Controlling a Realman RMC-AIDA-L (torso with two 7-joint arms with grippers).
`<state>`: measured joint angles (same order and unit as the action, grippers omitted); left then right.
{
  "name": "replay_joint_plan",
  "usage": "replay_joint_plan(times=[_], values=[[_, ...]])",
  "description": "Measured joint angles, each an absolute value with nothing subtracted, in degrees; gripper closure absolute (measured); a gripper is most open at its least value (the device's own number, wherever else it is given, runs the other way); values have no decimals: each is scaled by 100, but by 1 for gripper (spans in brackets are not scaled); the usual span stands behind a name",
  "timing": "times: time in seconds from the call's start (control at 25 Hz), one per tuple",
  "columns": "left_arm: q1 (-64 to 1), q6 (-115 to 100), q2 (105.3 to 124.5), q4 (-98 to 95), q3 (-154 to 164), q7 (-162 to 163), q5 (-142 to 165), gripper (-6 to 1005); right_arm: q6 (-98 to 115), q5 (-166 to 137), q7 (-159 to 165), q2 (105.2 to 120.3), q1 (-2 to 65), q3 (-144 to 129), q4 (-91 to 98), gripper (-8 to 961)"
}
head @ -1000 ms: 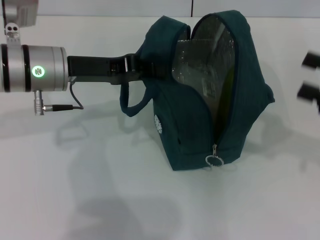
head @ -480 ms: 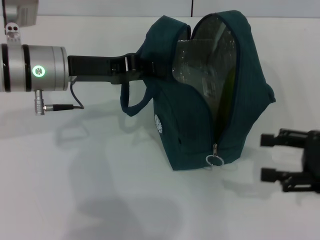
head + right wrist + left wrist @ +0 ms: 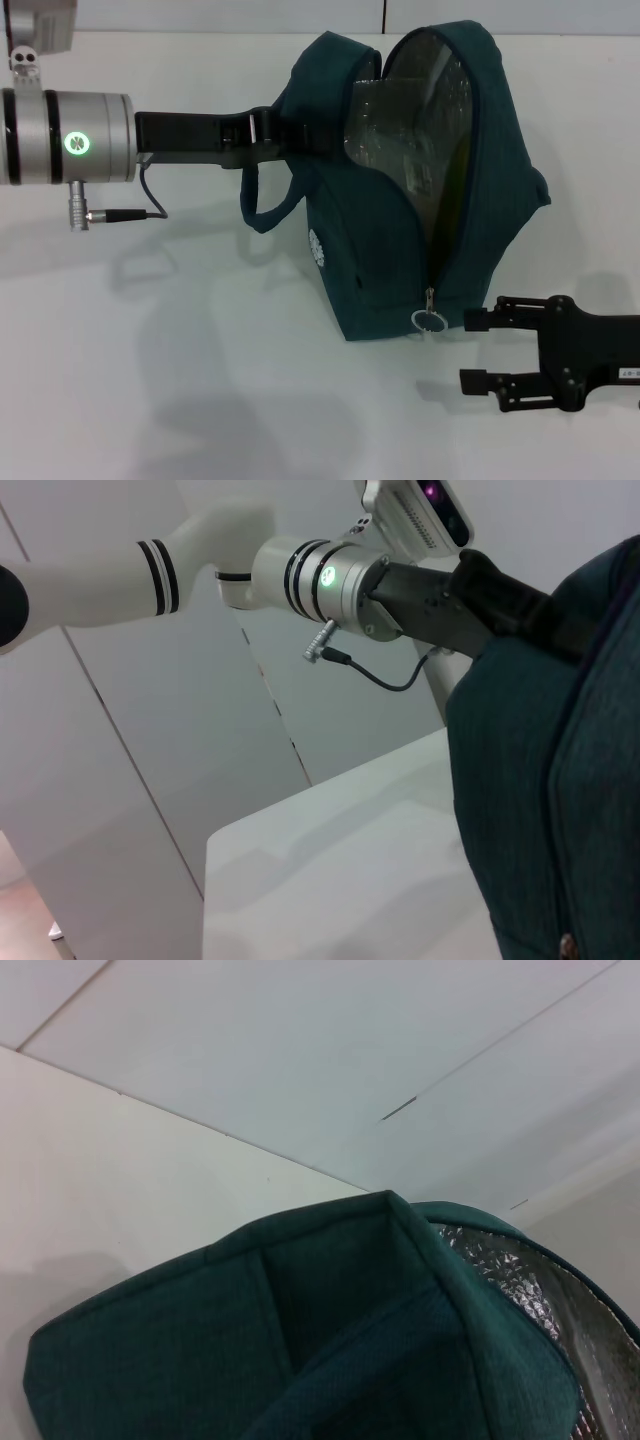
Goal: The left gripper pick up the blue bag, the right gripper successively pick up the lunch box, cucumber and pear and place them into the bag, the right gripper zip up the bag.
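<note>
A big white table [image 3: 200, 380] fills the head view. It is smooth and plain, with soft grey shadows under the arm and the bag. At the far edge of the table stands a pale wall [image 3: 250, 15] with one thin dark line running up it. In the left wrist view the wall shows as flat white panels [image 3: 330, 1050] with thin seams between them. In the right wrist view the table ends in a rounded corner [image 3: 300, 850], and tall white panels stand behind it.

The blue bag [image 3: 400, 200] stands upright on the table, a little right of the middle. Its top gapes open and the shiny silver lining [image 3: 410, 130] shows inside. A small round white logo [image 3: 317, 248] sits on its side. The zip runs down the front edge, and the metal ring pull [image 3: 429, 320] hangs low, near the table.

The left gripper [image 3: 265, 135] reaches in from the left and is pinched tight on the bag's top edge by the loop handle [image 3: 262, 205], holding it up.

The right gripper [image 3: 475, 348] lies low over the table at the right, just beside the ring pull but not touching it. Its two black fingers [image 3: 510, 305] are spread wide apart and hold nothing.
</note>
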<state>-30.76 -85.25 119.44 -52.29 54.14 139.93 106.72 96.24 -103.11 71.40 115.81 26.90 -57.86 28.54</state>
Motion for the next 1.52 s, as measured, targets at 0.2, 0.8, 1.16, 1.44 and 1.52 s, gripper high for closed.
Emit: replay_joint_plan(times=[0.2,0.8,1.16,1.44,1.52], values=[[-3079,-8525,11944,-5229,5414,13978,10670,941,9497,-10207,7097,11592,2719,-5790,2737,186],[-3119,-8500,11944,-5229,5414,13931,10670,942,9035,-10177,6969,11604,2908,-5801,2381,192],[-3136,-8498,11944,-5229,5414,13931,10670,941,8842,-10108,6926,11619,3096,-5830,2117,197],[-3128,-8498,11944,-5229,5414,13931,10670,941,8816,-10087,6865,11619,3144,-5861,2088,200],[-3123,-8498,11944,-5229,5414,13931,10656,941,8815,-10085,6864,11619,3151,-5862,2085,201]])
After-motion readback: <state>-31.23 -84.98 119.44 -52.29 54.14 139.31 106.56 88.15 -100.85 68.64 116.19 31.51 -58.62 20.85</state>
